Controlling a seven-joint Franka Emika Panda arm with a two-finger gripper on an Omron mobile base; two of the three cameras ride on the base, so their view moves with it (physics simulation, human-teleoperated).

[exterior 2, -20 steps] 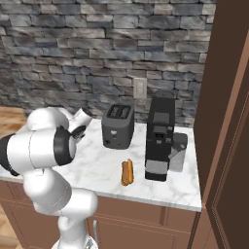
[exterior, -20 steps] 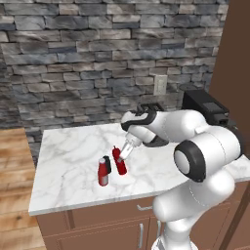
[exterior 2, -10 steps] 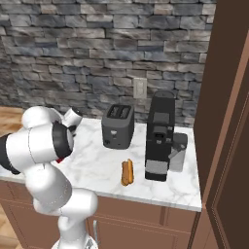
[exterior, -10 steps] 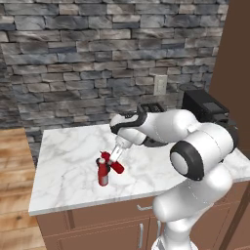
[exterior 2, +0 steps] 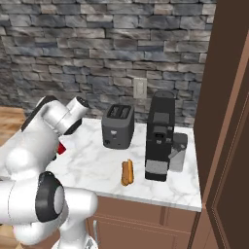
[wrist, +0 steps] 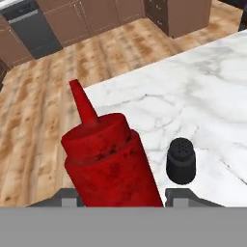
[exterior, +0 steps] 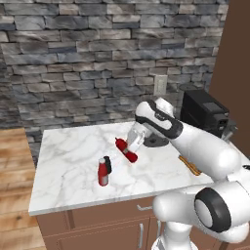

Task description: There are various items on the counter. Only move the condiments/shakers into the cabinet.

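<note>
Left base view: claw (exterior: 131, 146) clamped on tilted squeeze bottle (exterior: 125, 151); labelled bottle (exterior: 102, 173) and shaker (exterior: 108, 164) just nearer-left. Right base view adds toaster (exterior 2: 118, 126), hot dog (exterior 2: 127, 171), coffee machine (exterior 2: 161, 134).

Squeeze bottle (wrist: 111, 164) base and claw (wrist: 126, 198) fingertips cut off at the hand view's bottom edge.

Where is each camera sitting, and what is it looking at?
Left base view: behind the arm's left, looking over the counter; the arm reaches to the squeeze bottle in the gripper.
Right base view: behind the arm's right, facing the toaster; the arm shows at left.
Hand view: on the hand, looking along the squeeze bottle at the shaker.
Both base views share the hot dog.
</note>
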